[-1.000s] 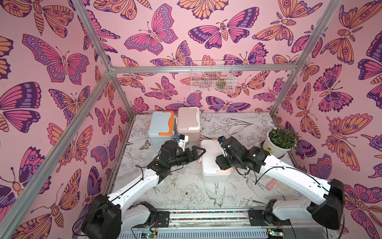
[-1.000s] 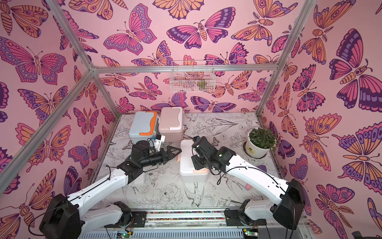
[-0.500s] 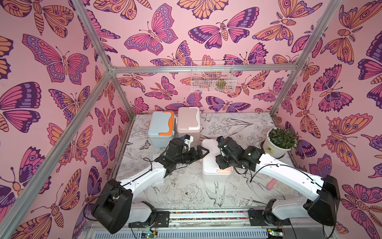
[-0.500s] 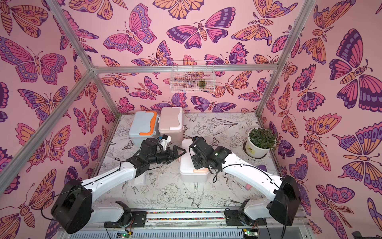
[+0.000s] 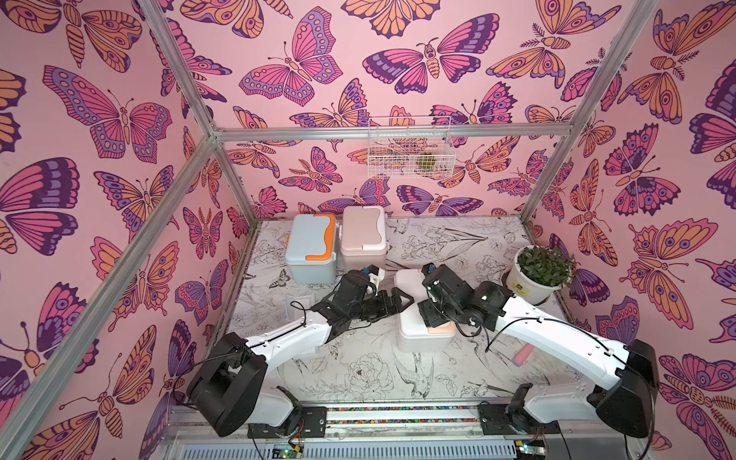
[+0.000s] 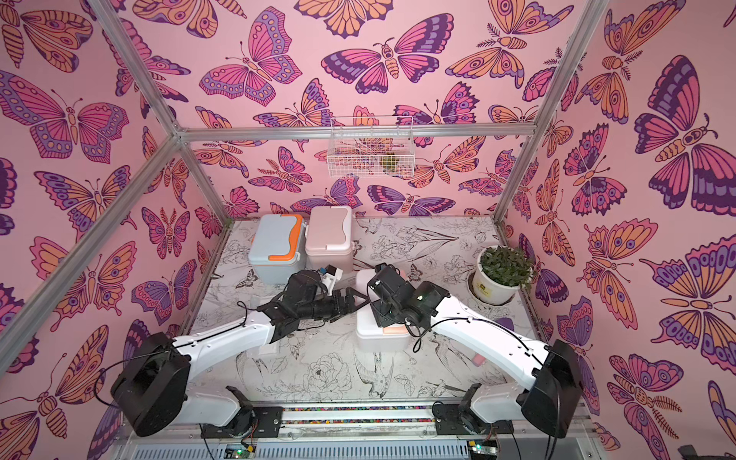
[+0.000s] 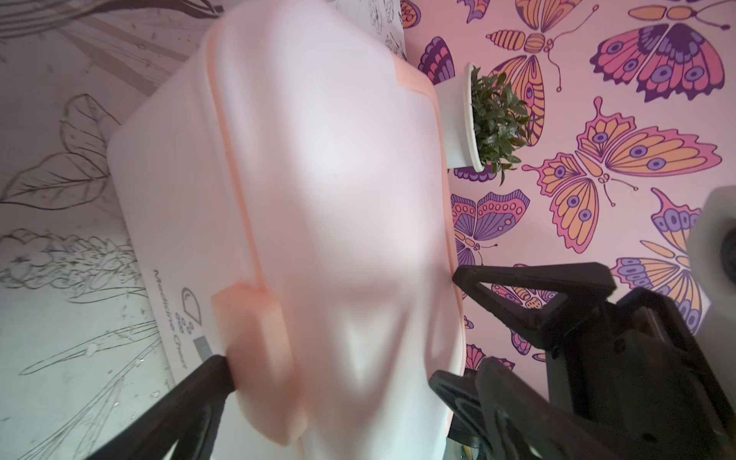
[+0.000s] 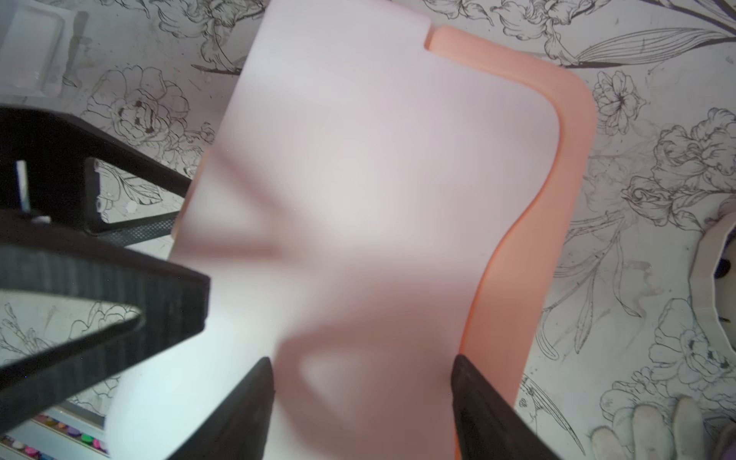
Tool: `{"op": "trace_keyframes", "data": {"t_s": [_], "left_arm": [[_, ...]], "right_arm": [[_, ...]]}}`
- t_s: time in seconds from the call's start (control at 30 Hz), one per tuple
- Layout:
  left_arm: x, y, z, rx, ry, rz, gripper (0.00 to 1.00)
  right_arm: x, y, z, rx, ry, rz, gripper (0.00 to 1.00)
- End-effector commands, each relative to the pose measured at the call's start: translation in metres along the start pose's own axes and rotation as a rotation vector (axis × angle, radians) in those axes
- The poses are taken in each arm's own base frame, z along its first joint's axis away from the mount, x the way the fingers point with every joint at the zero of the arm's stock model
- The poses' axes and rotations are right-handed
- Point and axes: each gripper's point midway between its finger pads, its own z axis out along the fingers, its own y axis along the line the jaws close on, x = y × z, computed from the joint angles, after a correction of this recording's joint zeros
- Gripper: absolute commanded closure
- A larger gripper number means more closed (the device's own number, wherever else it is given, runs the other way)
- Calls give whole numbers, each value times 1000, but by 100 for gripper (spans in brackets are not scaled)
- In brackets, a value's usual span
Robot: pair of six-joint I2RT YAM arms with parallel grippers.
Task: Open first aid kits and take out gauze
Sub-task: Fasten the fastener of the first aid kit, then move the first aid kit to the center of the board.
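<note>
The white first aid kit with peach trim [image 5: 418,338] [image 6: 370,334] stands mid-table, lid down. My left gripper [image 5: 404,298] [image 7: 330,374] is open at its left side. One finger rests against the peach latch [image 7: 255,338] and the other sits over the lid. My right gripper [image 5: 426,314] [image 8: 362,366] hovers open just above the white lid [image 8: 378,159], holding nothing. The blue-grey kit [image 5: 310,251] and the beige-pink kit [image 5: 363,235] stand closed at the back left. A flat clear plastic tray [image 8: 32,51] [image 5: 298,304] lies on the table left of the white kit.
A white pot with a green plant [image 5: 533,278] stands at the right wall. A small pink object [image 5: 521,354] lies under the right arm. A wire basket [image 5: 408,147] hangs on the back wall. The two grippers are close together over the white kit.
My left gripper has moved right up to the white kit's side. My right gripper's jaws have spread wider over the lid.
</note>
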Motion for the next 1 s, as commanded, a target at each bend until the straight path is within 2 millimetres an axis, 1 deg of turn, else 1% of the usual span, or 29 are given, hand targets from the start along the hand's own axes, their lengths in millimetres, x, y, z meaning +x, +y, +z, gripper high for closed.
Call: {"op": "trace_keyframes", "data": {"t_s": [0.0,0.1,0.17,0.23,0.3,0.4,0.5,0.53,0.57,0.7,0.77,0.87,0.97], "left_arm": [[-5,-23,13,55,-7,35,1],[-3,-29,31,63,-2,40,2],[-3,-34,42,79,-2,42,2],[-3,-37,46,98,-10,44,3],[-6,-37,41,108,-45,50,3],[-10,-38,20,96,-104,87,1],[-11,-34,-6,30,-151,140,0],[-11,-32,-18,2,-174,160,0],[-12,-34,-33,-14,-204,182,0],[-7,-20,-73,-121,-272,232,0],[-4,-14,-94,-163,-308,259,0],[0,-7,-121,-209,-354,278,0],[5,0,-141,-243,-389,279,0]], "right_arm": [[11,-24,-23,69,-5,23,20],[9,-34,-37,83,-63,42,13],[10,-41,-45,88,-89,60,11],[12,-46,-53,93,-103,73,10],[14,-51,-59,99,-116,81,9],[18,-51,-66,75,-132,88,7],[20,-43,-68,18,-138,66,6],[20,-40,-67,2,-137,64,5],[20,-36,-65,-12,-129,61,5],[20,-24,-50,8,-91,24,5],[17,-15,-43,23,-80,-4,5],[11,-1,-32,58,-63,-50,4],[5,12,-17,89,-33,-83,4]]}}
